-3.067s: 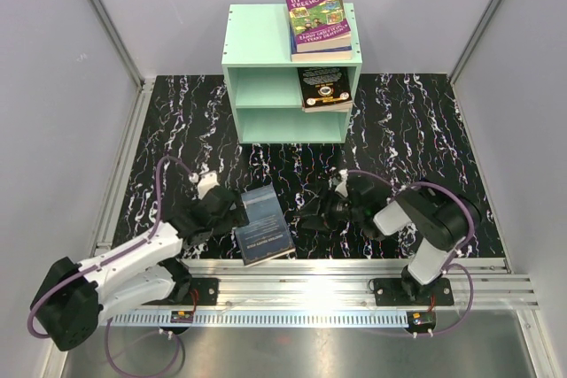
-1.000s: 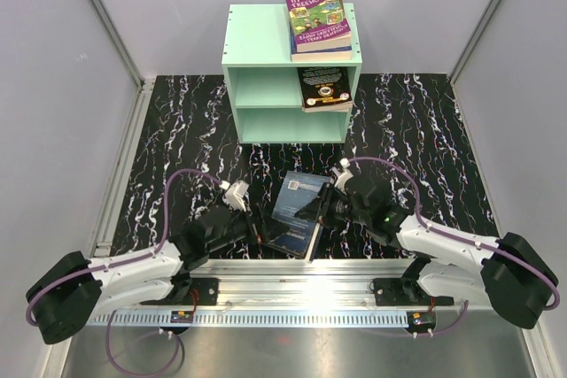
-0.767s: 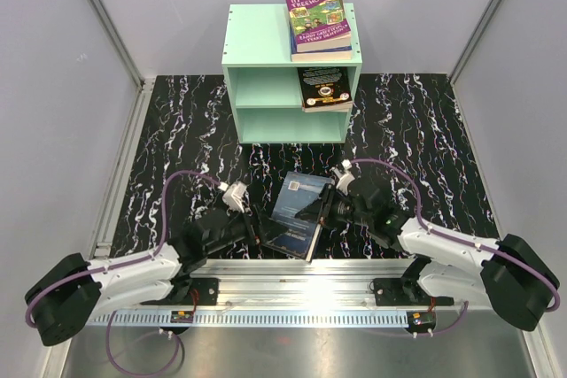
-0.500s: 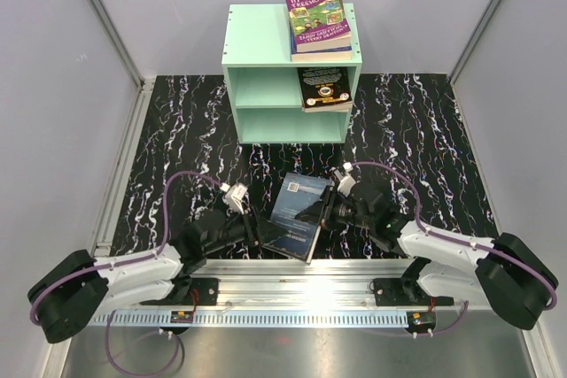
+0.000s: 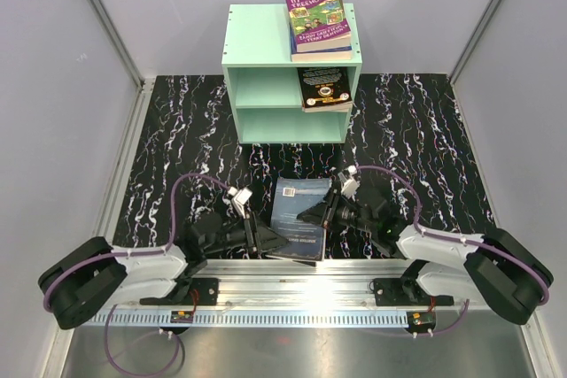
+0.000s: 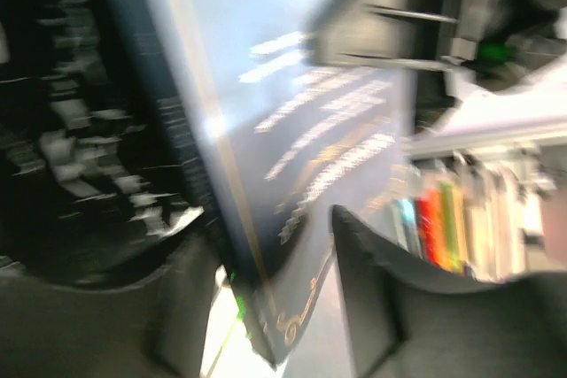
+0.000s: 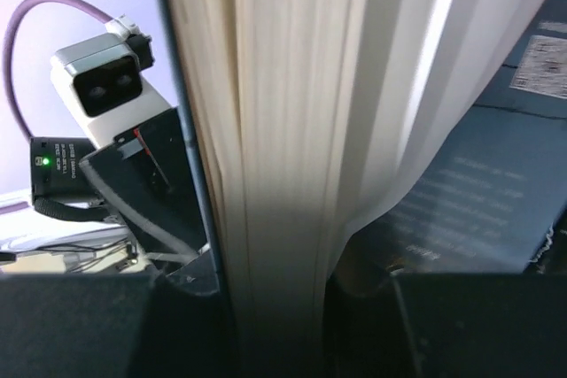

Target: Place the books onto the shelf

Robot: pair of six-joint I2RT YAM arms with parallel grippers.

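Looking over your bench (image 5: 177, 130), black w/ pale veins, you've got the mint shelf (image 5: 261, 37) at the back centre. A purple book (image 5: 317, 19) lies flat on its top at the right, & a black book (image 5: 324, 88) sits in the upper compartment, poking out the front. The slate-blue book (image 5: 297, 210) is off the shelf, near the front edge btwn both arms, tilted. Your right fingers (image 5: 317, 212) are clamped on its page edge. Your left fingers (image 6: 372, 307) straddle its near-left corner. That wrist view's blurred, but they're open, not gripping.
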